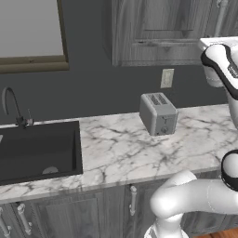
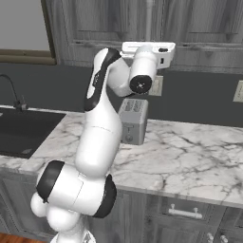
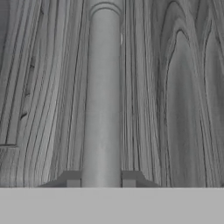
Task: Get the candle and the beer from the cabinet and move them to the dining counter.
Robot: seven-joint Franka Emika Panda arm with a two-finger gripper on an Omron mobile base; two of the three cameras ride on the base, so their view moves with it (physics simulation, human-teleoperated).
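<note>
Pincer (image 3: 101,180) tips sit clamped either side of the cabinet (image 3: 175,87) door's silver bar handle (image 3: 103,87), since the closed door must open before candle and beer can be reached.

A kitchen: marble worktop (image 1: 125,153), black sink (image 1: 39,151), toaster (image 1: 158,114), grey cabinet (image 1: 158,32).

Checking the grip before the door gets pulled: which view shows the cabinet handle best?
The hand view: the handle runs up the picture, a finger on each side, against the cabinet door. The right base view shows a short stretch above the hand; the left a sliver.
</note>
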